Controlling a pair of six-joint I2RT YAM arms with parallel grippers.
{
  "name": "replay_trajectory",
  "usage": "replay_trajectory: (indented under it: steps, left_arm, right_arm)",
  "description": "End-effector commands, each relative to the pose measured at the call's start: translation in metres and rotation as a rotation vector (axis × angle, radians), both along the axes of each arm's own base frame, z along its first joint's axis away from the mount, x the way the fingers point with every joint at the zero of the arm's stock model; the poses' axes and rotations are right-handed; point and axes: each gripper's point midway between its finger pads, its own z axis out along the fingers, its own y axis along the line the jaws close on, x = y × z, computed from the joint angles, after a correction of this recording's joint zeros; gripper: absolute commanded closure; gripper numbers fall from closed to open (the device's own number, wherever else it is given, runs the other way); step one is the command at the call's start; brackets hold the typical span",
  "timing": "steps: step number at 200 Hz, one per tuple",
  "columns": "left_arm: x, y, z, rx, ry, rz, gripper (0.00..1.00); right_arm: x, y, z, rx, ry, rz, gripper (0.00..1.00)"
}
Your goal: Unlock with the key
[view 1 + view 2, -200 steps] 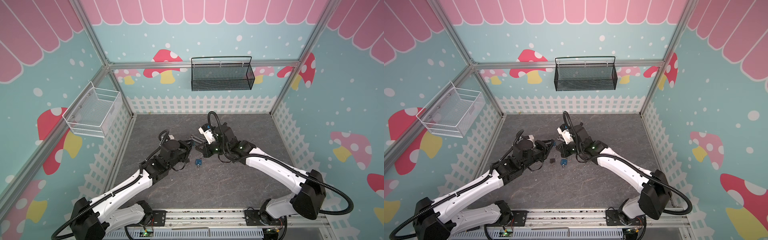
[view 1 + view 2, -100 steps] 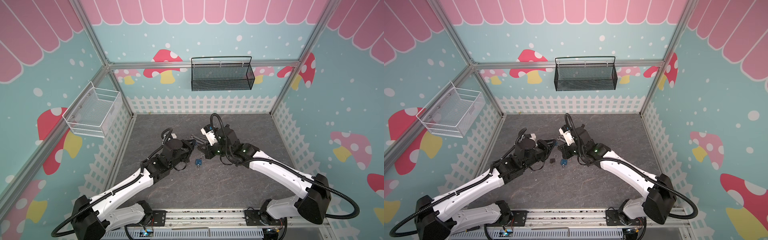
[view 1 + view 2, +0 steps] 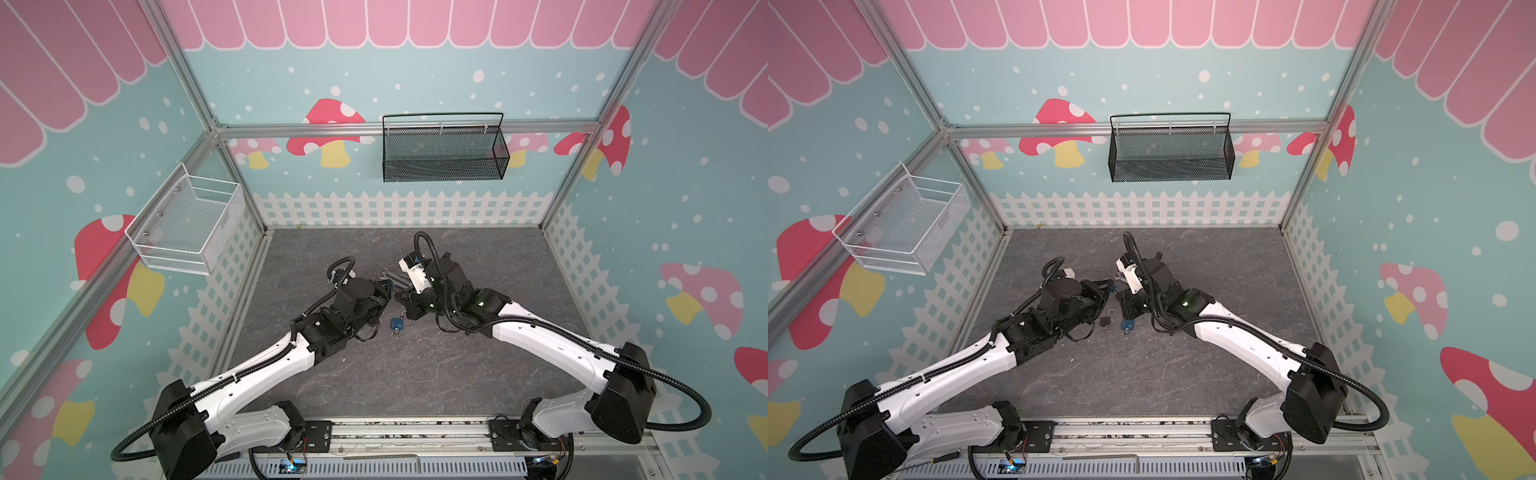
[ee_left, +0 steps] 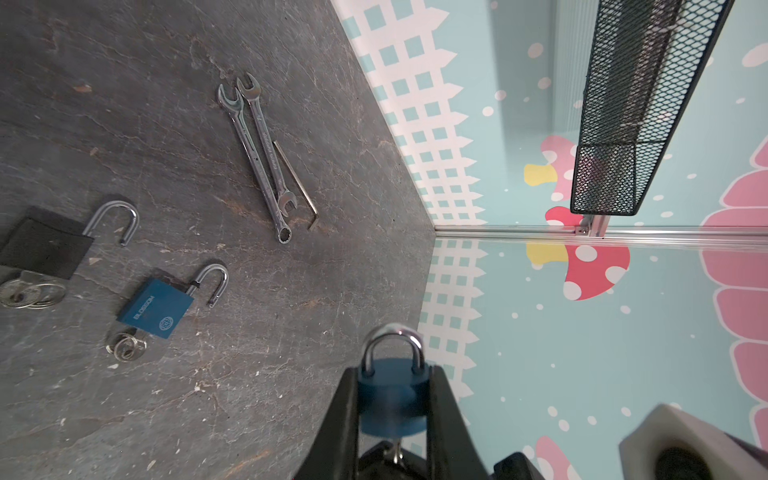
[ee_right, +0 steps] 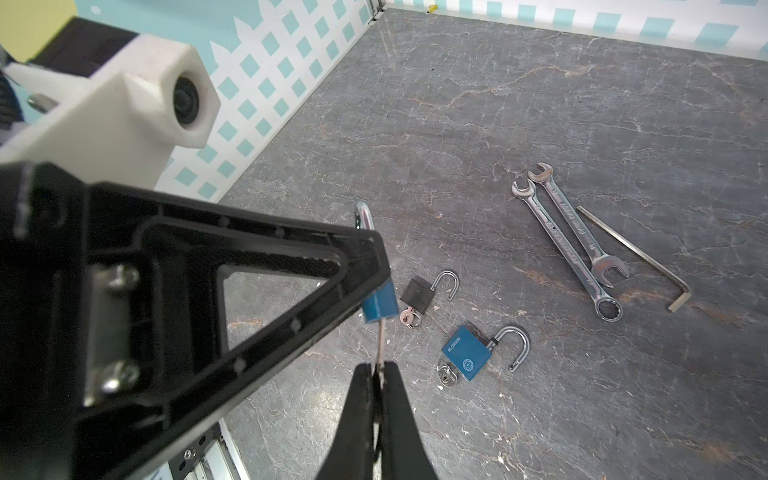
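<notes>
My left gripper (image 4: 392,374) is shut on a small blue padlock (image 4: 392,399), pinching its body from both sides. The steel shackle (image 4: 392,338) is closed and sticks out past the fingertips. In the right wrist view the key (image 5: 380,340) runs from that padlock's (image 5: 380,305) underside into my right gripper (image 5: 377,366), which is shut on the key's head. Both top views show the two grippers meeting above the middle of the table, left gripper (image 3: 383,291) against right gripper (image 3: 398,297). The wrists hide the held lock there.
An open blue padlock (image 4: 156,307) with keys and an open black padlock (image 4: 45,249) with keys lie on the grey table (image 3: 415,374). Two wrenches (image 4: 257,158) and a hex key (image 4: 297,183) lie beyond. A black basket (image 3: 442,151) and a white basket (image 3: 187,226) hang on the walls.
Both grippers keep their hold. The joined pair has drifted slightly to the right; the right wrist has shifted a little.
</notes>
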Motion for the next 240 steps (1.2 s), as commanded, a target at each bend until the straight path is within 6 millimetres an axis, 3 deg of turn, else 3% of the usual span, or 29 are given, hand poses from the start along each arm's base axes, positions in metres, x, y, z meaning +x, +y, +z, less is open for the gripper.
replay_trajectory:
  steps: [1, 55, 72, 107, 145, 185, 210, 240]
  left_arm:
    - [-0.037, -0.029, -0.014, 0.061, 0.062, -0.221, 1.0]
    - [-0.039, -0.041, -0.001, -0.114, 0.053, -0.235, 1.0]
    - [-0.04, -0.042, 0.002, -0.118, 0.052, -0.247, 1.0]
    - [-0.043, -0.035, 0.0, -0.097, 0.058, -0.245, 1.0]
    - [-0.044, -0.038, -0.001, -0.126, 0.063, -0.256, 1.0]
    - [-0.042, -0.036, -0.001, -0.145, 0.072, -0.229, 1.0]
    - [-0.039, -0.025, -0.01, -0.13, 0.087, -0.172, 1.0]
    - [-0.038, -0.017, -0.008, -0.124, 0.078, -0.139, 1.0]
  right_arm:
    - [0.007, 0.018, 0.064, 0.211, -0.133, 0.067, 1.0]
    - [0.006, 0.021, 0.046, 0.181, -0.108, 0.071, 1.0]
    - [0.011, 0.013, 0.042, 0.133, -0.155, 0.043, 1.0]
    - [0.016, 0.001, 0.051, 0.103, -0.24, 0.008, 1.0]
    - [0.003, 0.014, 0.069, 0.253, -0.173, 0.053, 1.0]
    - [0.017, 0.009, 0.043, 0.079, -0.208, -0.097, 1.0]
    - [0.018, -0.004, 0.052, 0.075, -0.239, -0.14, 1.0]
    - [0.013, -0.004, 0.052, 0.148, -0.15, -0.108, 1.0]
